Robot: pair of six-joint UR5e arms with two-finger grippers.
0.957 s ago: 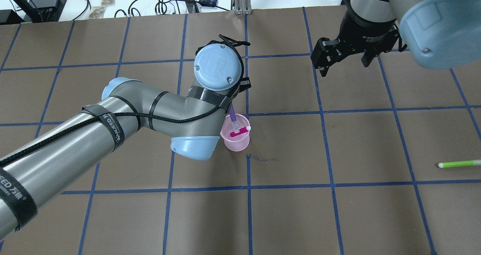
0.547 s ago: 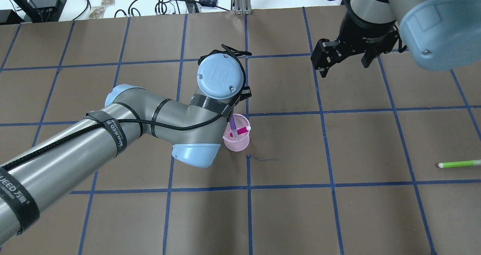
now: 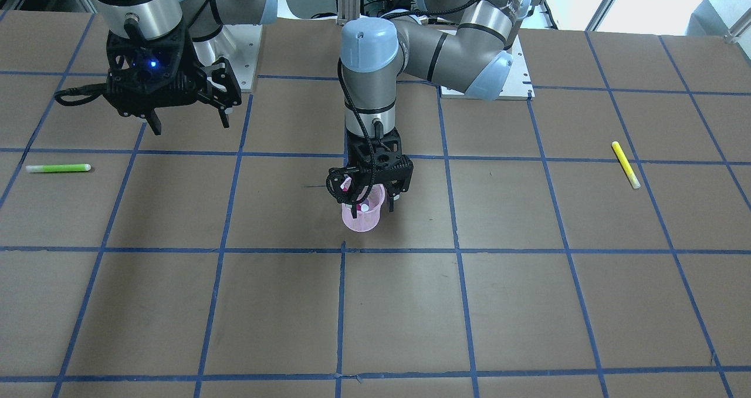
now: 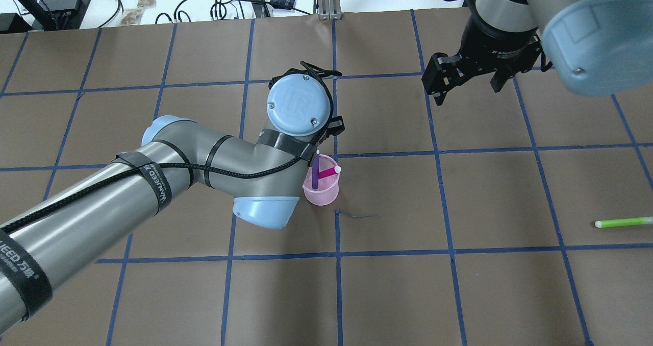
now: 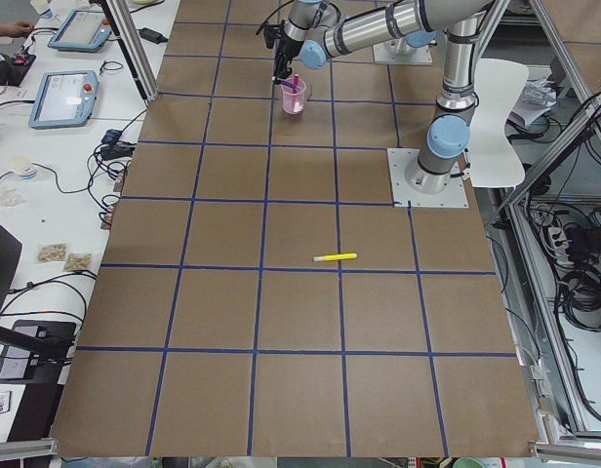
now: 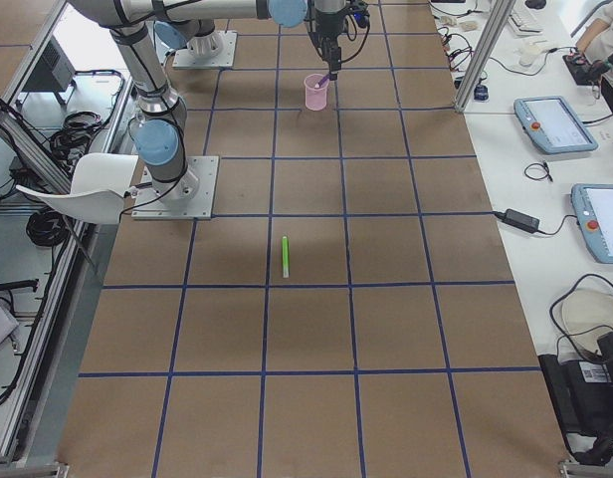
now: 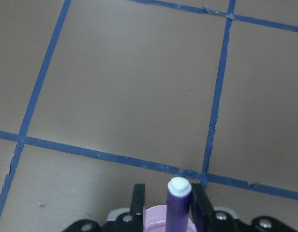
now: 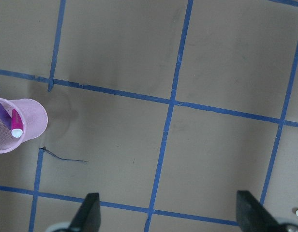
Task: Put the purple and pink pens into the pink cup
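Observation:
The pink cup (image 4: pixel 321 195) stands upright near the table's middle; it also shows in the front view (image 3: pixel 362 219) and the right wrist view (image 8: pixel 30 128). The pink pen (image 4: pixel 329 172) leans inside it, white tip on the rim. The purple pen (image 4: pixel 316 175) stands in the cup too, its white-capped end (image 7: pixel 178 193) between the fingers. My left gripper (image 3: pixel 364 195) hangs right over the cup, open, with a gap beside the pen. My right gripper (image 4: pixel 467 91) is open and empty, above the table to the cup's far right.
A green pen (image 4: pixel 622 222) lies near the table's right edge, also in the front view (image 3: pixel 57 168). A yellow pen (image 3: pixel 625 164) lies on the robot's left side. Blue tape lines grid the brown tabletop (image 4: pixel 459 285).
The purple pen has dropped deeper into the cup, let go by the left gripper. The left wrist shifted slightly. The right arm barely moved.

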